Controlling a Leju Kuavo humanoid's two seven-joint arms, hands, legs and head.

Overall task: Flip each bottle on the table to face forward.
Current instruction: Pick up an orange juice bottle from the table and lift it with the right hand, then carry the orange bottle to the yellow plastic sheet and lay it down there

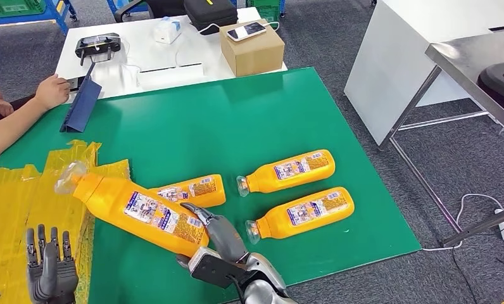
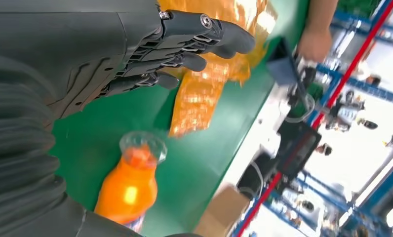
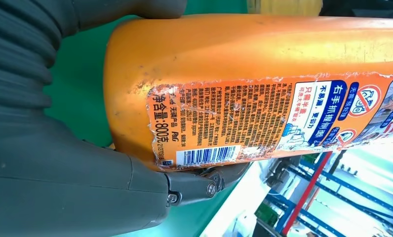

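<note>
Several orange bottles with clear caps are on the green mat [image 1: 237,126]. My right hand [image 1: 216,233] grips the base of the largest orange bottle [image 1: 138,210], lifted and tilted with its cap toward the far left; its printed label [image 3: 263,121] faces the wrist camera. A second bottle [image 1: 195,190] lies just behind it. Two more bottles [image 1: 290,170] [image 1: 303,213] lie on their sides to the right, caps pointing left. My left hand [image 1: 49,269] hovers open at the near left over the yellow film [image 1: 21,209], fingers [image 2: 199,37] spread, holding nothing. The held bottle's cap [image 2: 140,145] is close by.
A person's arm and hand [image 1: 44,95] rest at the far left by a blue folder [image 1: 81,104]. Behind the mat a white table [image 1: 135,57] carries a cardboard box [image 1: 252,47] with a phone, a black device and cables. A steel table frame [image 1: 439,95] stands to the right.
</note>
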